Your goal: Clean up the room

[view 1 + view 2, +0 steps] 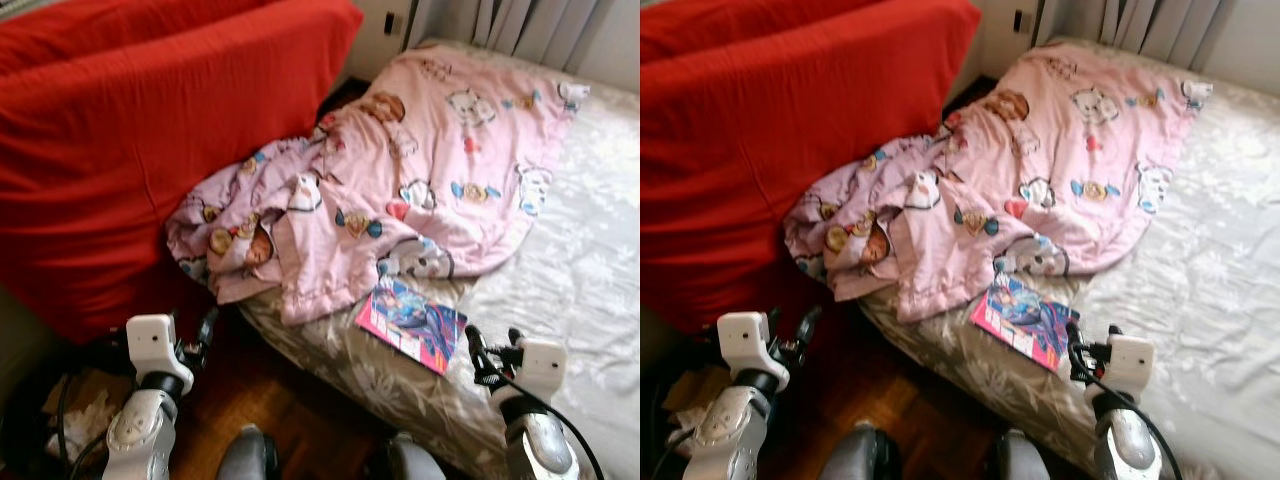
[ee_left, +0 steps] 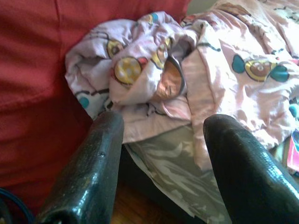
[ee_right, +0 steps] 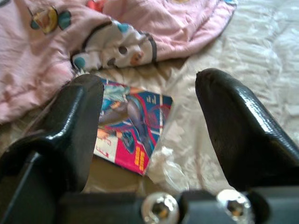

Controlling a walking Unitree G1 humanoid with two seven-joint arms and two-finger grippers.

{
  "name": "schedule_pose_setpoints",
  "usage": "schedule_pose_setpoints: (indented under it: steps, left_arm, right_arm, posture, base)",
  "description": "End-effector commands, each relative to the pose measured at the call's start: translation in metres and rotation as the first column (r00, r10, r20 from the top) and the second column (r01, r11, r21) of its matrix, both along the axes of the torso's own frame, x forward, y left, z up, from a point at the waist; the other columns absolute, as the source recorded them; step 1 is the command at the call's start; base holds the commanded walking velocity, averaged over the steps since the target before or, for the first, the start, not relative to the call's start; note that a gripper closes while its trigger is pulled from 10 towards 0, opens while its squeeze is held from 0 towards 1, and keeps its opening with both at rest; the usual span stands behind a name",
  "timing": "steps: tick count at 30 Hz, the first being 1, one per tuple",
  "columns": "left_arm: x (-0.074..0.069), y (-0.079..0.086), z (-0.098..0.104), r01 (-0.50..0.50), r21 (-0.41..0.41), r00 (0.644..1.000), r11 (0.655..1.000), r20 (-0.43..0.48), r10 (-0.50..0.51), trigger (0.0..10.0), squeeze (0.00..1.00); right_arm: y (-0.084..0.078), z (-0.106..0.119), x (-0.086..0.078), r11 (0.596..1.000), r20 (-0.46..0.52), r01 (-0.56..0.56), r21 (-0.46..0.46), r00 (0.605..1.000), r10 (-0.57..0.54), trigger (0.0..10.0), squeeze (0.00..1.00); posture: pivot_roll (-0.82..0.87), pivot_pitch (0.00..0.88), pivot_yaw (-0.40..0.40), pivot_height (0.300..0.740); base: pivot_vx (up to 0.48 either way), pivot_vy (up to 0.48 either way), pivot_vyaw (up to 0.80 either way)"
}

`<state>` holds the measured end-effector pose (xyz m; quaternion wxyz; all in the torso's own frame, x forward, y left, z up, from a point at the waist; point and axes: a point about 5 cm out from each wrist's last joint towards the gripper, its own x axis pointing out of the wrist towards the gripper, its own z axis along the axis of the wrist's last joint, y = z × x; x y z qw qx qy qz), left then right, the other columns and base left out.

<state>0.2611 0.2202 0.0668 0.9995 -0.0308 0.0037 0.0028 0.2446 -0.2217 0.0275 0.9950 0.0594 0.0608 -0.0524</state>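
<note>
Magazine (image 1: 411,322) lies at bed (image 1: 590,280) edge, cover text unreadable, pink blanket (image 1: 420,170) just beside. My right gripper (image 1: 493,350) spread near it; left gripper (image 1: 203,335) spread by red sofa (image 1: 120,150).

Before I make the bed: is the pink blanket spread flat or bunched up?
Bunched up. The pink blanket lies crumpled in folds across the bed, its lower end heaped against the red sofa.
</note>
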Motion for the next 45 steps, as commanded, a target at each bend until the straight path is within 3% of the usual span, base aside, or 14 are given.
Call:
schedule_pose_setpoints:
  steps: [1,27,33,45]
  left_arm:
    - [-0.002,-0.001,-0.003,0.007,0.000,1.000,1.000,-0.021,-0.007,10.0,0.00]
    - [0.000,-0.010,-0.002,0.039,0.006,0.999,0.999,-0.030,-0.039,10.0,0.00]
    - [0.000,-0.010,-0.002,0.041,0.007,0.999,0.999,-0.031,-0.040,10.0,0.00]
    - [0.000,-0.012,-0.001,0.045,0.010,0.998,0.999,-0.033,-0.045,10.0,0.00]
  right_arm:
    - [-0.002,-0.003,-0.003,1.000,-0.015,0.009,-0.002,1.000,-0.009,10.0,0.00]
    - [0.007,-0.007,-0.001,0.999,-0.026,-0.030,0.034,0.999,0.031,10.0,0.00]
    - [0.008,-0.012,-0.001,0.999,-0.067,-0.025,0.027,0.997,0.027,10.0,0.00]
    - [0.011,-0.010,0.001,0.999,-0.041,-0.028,0.038,0.999,0.029,10.0,0.00]
  posture:
    - [0.00,0.221,-0.008,0.636]
    - [0.00,0.220,-0.009,0.636]
    - [0.01,0.222,-0.008,0.632]
    - [0.01,0.223,-0.008,0.623]
  base:
    - [0.000,0.000,0.00]
    - [0.000,0.000,0.00]
    - [0.000,0.000,0.00]
    - [0.000,0.000,0.00]
